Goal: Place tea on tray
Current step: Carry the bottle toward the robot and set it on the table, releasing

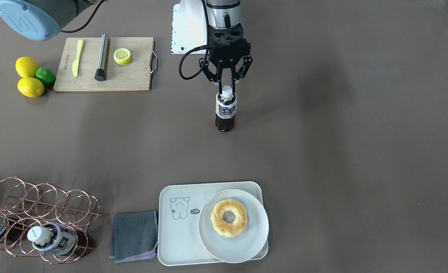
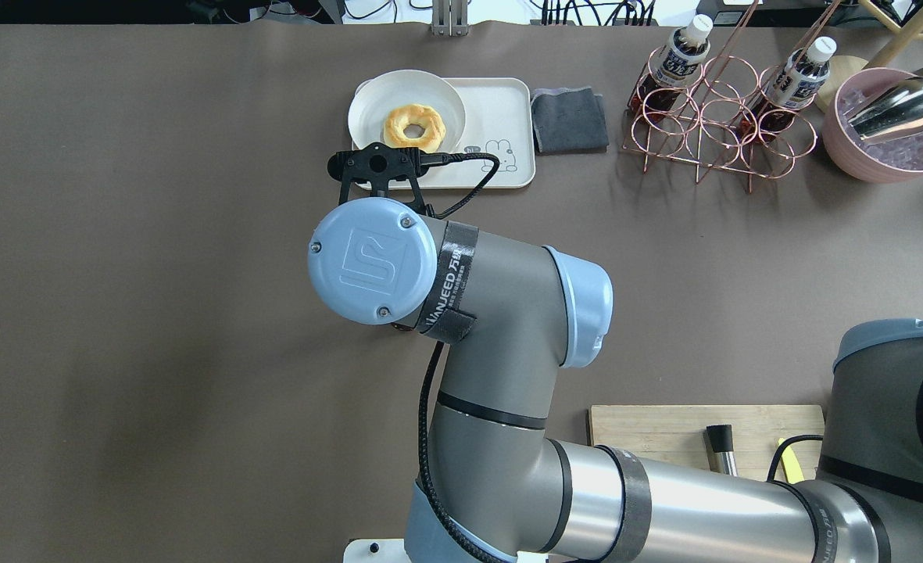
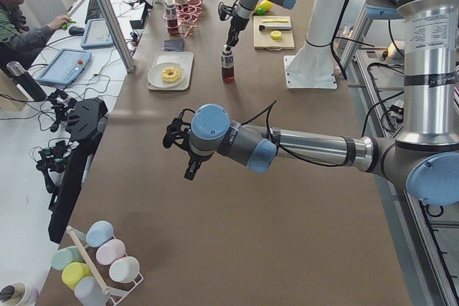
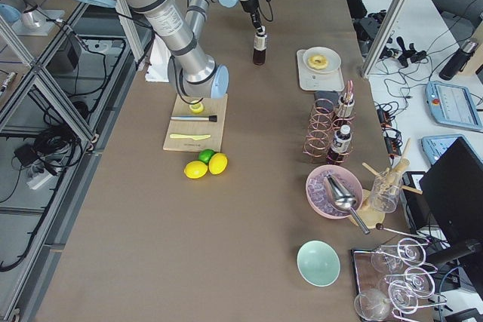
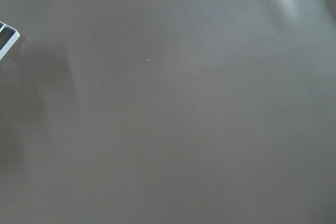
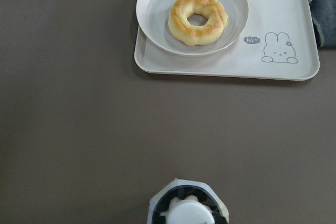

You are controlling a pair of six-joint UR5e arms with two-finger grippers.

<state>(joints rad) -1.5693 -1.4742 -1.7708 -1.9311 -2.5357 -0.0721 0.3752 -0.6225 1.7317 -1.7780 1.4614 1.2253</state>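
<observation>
The right tool [image 1: 227,85] is clenched on the bottle [image 1: 225,113] at its cap. The bottle is full, fairly heavy, rigid and slick, so it may swing. The left tool [image 3: 185,165]: grip state cannot be told.

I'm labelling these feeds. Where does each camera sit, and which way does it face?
Front-facing: across the table, facing the robot, steeply down; right gripper grips the tea.
Overhead: behind the robot, looking forward-down; right arm hides the tea.
Exterior left: table's left end, looking along it; left arm near, right far.
Exterior right: opposite end; right arm reaches to the tea.
Left wrist: down at tabletop; no gripper shows.
Right wrist: over the tea's cap, toward the tray.
Shared: front-facing and right wrist both show tea and tray.
</observation>
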